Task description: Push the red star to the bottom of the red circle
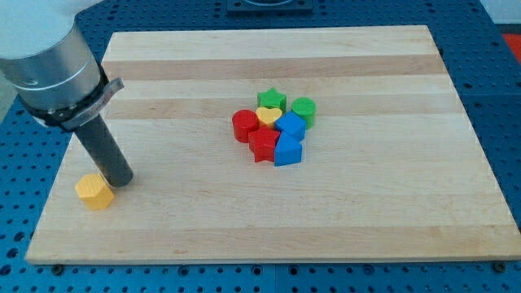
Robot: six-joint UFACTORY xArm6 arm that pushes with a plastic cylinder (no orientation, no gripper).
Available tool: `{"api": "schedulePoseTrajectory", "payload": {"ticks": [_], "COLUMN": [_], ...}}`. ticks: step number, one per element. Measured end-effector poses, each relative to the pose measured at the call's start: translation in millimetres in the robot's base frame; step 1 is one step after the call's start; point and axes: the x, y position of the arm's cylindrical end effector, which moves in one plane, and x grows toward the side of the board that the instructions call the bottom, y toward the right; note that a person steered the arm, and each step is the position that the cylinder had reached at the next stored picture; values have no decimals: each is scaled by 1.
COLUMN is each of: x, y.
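tip (pixel 122 181): bare rod, no fingers, holds nothing | touching yellow block (pixel 94 193) | red star (pixel 263 146) far right, already hugging red circle (pixel 244 126)

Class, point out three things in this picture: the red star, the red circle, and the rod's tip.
red star (pixel 262 146): camera view, centre of its top face.
red circle (pixel 244 124): camera view, middle of its top face.
my tip (pixel 122 180): camera view, the rod's very end, beside the yellow block (pixel 94 192).

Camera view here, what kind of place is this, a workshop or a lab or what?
Probably a robotics lab bench: a wooden board lies on a blue perforated table, with small coloured blocks like the red star, and my tip beside a yellow block.
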Motion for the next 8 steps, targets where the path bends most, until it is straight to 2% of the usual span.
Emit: {"api": "schedulePoseTrajectory", "payload": {"ticks": [1,3,4,5,8], "x": [-5,22,24,6,4], "y": [-13,-42,-39,21,269]}}
